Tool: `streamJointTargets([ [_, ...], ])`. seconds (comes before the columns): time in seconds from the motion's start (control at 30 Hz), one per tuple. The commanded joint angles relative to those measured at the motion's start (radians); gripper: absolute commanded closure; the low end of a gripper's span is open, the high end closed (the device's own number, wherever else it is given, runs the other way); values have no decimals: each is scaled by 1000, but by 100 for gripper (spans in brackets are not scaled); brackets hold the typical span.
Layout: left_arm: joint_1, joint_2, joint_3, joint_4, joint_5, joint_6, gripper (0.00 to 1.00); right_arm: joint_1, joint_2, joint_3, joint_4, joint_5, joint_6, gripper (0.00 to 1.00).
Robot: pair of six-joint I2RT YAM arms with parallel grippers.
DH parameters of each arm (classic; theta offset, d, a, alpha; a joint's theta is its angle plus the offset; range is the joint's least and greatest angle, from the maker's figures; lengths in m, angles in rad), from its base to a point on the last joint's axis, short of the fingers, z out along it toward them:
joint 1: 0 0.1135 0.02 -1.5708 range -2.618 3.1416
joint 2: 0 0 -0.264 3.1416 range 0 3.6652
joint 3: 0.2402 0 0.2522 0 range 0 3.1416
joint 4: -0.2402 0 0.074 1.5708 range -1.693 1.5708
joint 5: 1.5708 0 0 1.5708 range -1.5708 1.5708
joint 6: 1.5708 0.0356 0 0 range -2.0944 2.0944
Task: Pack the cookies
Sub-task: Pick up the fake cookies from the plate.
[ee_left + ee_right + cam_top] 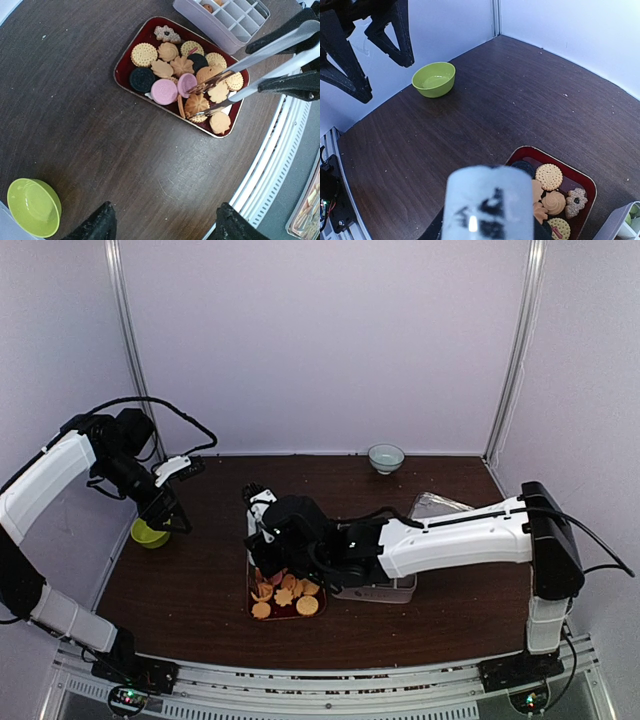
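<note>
Gripping tongs (240,65) over cookies (170,52)
Clamped tight with right gripper (255,67); spread wide, empty, with left gripper (165,227) at 9 o'clock.

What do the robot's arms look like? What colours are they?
The left arm and right arm are smooth white tubes with black joints. Thin black cables loop along them. The left gripper and right gripper are black, each with two pointy fingers.

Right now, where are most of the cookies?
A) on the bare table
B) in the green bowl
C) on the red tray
C: the cookies lie heaped on the red tray, beneath the tongs held by the right pincer; the green bowl is empty.
</note>
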Motion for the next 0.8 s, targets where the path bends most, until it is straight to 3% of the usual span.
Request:
streamJointTargets([
  [0.0, 9, 11, 10, -9, 30, 16, 30, -1, -56, -55, -30, 53, -23, 67],
  [0.23, 10, 12, 9, -10, 34, 15, 30, 0, -96, -48, -14, 61, -16, 83],
  [0.53, 11, 13, 5, -10, 36, 18, 31, -19, -239, -31, -4, 94, -38, 86],
  [0.77, 9, 13, 5, -8, 40, 24, 32, -73, -439, -150, -7, 191, -83, 87],
])
